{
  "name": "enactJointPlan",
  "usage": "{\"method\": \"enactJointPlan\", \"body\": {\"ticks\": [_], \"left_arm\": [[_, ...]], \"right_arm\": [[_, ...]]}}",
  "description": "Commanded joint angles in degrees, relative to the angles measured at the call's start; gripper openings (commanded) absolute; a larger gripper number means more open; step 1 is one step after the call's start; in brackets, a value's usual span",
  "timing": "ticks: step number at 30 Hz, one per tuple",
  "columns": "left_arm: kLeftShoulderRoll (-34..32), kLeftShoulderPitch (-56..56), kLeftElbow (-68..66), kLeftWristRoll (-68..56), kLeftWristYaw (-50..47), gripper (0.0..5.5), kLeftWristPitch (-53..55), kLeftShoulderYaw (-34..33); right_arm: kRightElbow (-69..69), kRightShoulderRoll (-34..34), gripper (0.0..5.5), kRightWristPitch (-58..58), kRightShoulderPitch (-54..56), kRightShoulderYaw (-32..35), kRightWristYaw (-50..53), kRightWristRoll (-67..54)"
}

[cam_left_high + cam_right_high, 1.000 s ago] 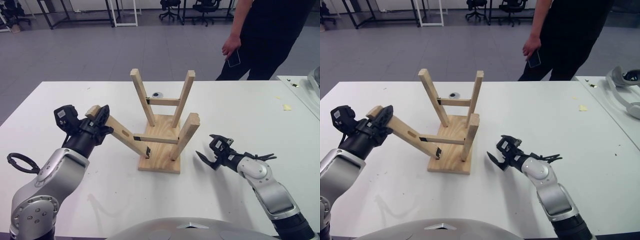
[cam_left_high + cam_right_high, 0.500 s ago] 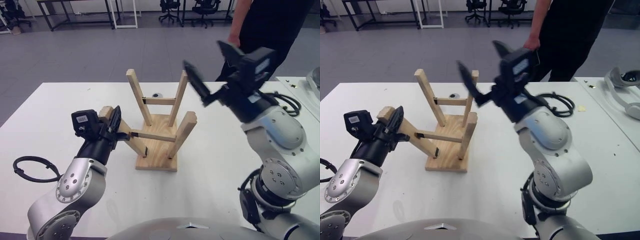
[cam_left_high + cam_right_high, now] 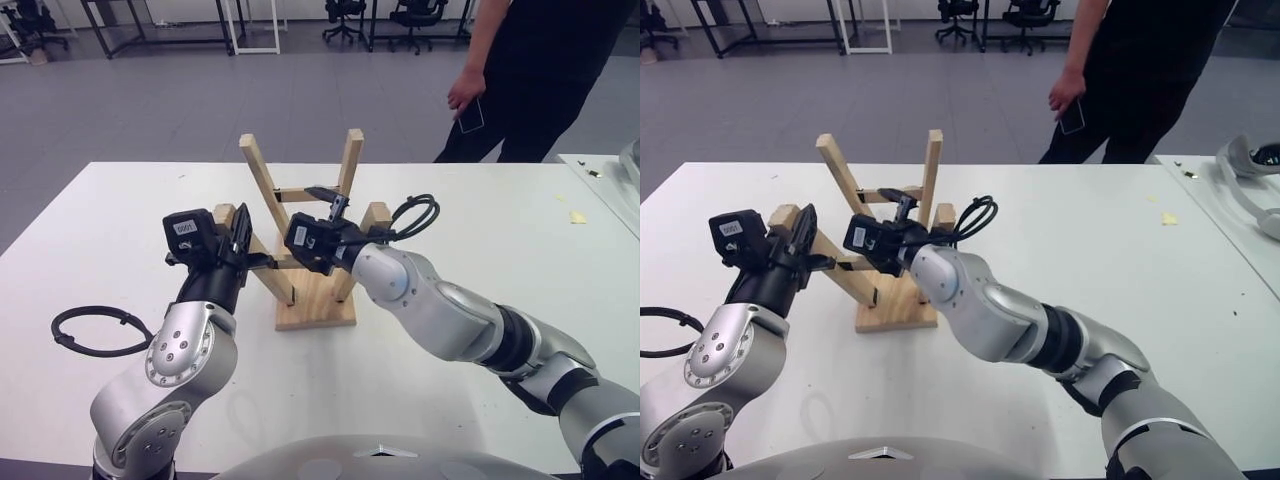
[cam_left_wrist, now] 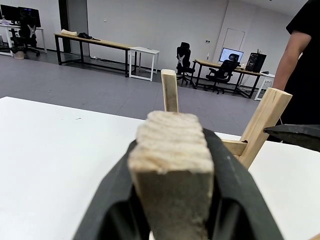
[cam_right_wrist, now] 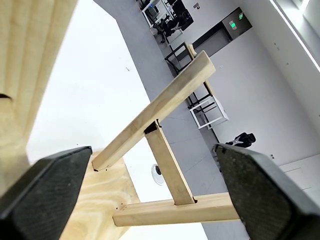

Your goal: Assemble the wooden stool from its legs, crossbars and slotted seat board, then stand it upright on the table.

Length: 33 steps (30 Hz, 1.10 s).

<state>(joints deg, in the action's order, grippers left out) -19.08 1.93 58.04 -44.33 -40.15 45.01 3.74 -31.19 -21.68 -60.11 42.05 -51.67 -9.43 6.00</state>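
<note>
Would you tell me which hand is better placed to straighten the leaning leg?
Left: the left hand grips the leaning leg at its end; the right hand is open by the far legs, holding nothing.

Upturned stool (image 3: 315,303) mid-table, legs jutting up. The left gripper (image 3: 243,243) clamps the slanting near-left leg (image 3: 275,283). The right arm (image 3: 440,310) crosses the stool's front, and the right gripper (image 3: 335,212) is spread wide among the legs, closing that side. Bare table (image 3: 500,225) opens to the right. A black cable loop (image 3: 95,333) lies at the left.
</note>
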Motion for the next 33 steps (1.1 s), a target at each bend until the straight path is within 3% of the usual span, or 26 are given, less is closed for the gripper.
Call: {"method": "enactJointPlan", "body": {"ticks": [1, 5, 8, 12, 16, 19, 22, 26, 27, 30, 32, 33], "left_arm": [[1.43, -2.39, -3.97, 3.11, 2.79, 1.03, 3.7, 3.46], [3.77, -6.97, -6.74, 6.24, 7.7, 1.03, 3.32, 9.85], [3.74, -7.14, -6.68, 8.06, 9.83, 1.03, 3.67, 10.42], [0.52, -4.97, -2.29, 10.45, 12.89, 2.03, 3.5, 4.85], [-1.32, -8.95, 0.73, 11.47, 20.81, 2.76, -3.17, -2.05], [-2.85, -14.99, 0.25, 9.07, 26.95, 3.2, -8.71, -9.71], [-6.82, -27.12, -8.16, 1.02, 32.09, 3.68, -8.5, -18.29], [-9.28, -37.25, -20.61, -7.77, 35.7, 3.68, -3.28, -20.28], [-8.84, -36.35, -21.52, -9.24, 35.81, 3.68, -1.89, -19.63], [-6.25, -26.09, -18.74, -9.73, 35.0, 3.68, -0.08, -16.41], [-1.99, -15.79, -18.05, -7.44, 35.41, 3.68, -3.07, -13.97], [-0.7, -10.67, -19.36, -4.03, 36.99, 3.68, -5.34, -10.51]], "right_arm": [[6.06, 1.21, 4.58, -0.53, -10.25, -5.92, -5.35, -3.39], [10.05, 2.44, 4.58, 6.38, -13.37, -4.97, -6.59, -1.02], [9.58, 3.65, 4.58, 11.02, -14.87, -0.17, -6.68, -0.61], [7.29, 5.88, 4.58, 15.74, -16.3, 6.77, -6.17, 0.09], [2.96, 5.94, 4.58, 16.12, -15.08, 13.32, -5.01, 3.43], [-2.93, 8.74, 4.58, 15.25, -12.25, 22.79, -5.58, 0.66], [-7.57, 14.84, 4.58, 11.41, -6.48, 36.77, -8.74, -10.29], [-6.66, 16.08, 4.58, 1.91, 5.37, 54.58, -11.23, -23.7], [-4.39, 14.24, 4.58, -0.32, 7.02, 56.68, -11.87, -24.99], [3.23, 8.95, 4.58, 0.5, 1.88, 54.34, -15.21, -25.3], [0.98, 6.03, 4.58, -2.55, -10.18, 57.3, -20.52, -31.16], [2.95, 4.54, 4.58, -0.36, -16.8, 55.18, -22.04, -30.5]]}}
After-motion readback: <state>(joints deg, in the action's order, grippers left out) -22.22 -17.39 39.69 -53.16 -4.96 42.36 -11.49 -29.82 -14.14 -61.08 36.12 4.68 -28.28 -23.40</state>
